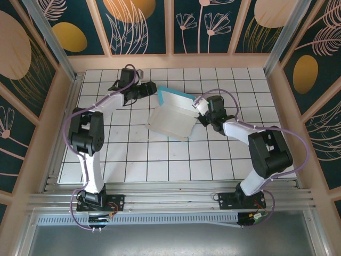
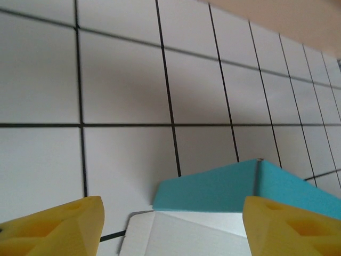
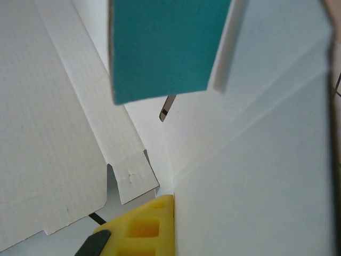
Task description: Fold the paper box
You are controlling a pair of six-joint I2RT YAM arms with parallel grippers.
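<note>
The paper box (image 1: 169, 121) lies partly folded in the middle of the tiled table, its pale whitish-grey inside facing up and a turquoise flap (image 1: 176, 97) raised at the far edge. My left gripper (image 1: 153, 89) hovers just left of that flap; in the left wrist view its yellow fingers (image 2: 58, 226) stand wide apart, open, with the turquoise flap (image 2: 213, 186) ahead between them. At the box's right edge my right gripper (image 1: 198, 110) is shut on a white panel (image 3: 256, 160). One yellow finger (image 3: 141, 226) presses against that panel, which hides the other finger.
The white tiled table (image 1: 133, 160) is walled in by dark patterned panels in pale wooden frames (image 1: 170, 61) at the back and at both flanks. A metal rail (image 1: 170, 200) with the arm bases runs along the near edge.
</note>
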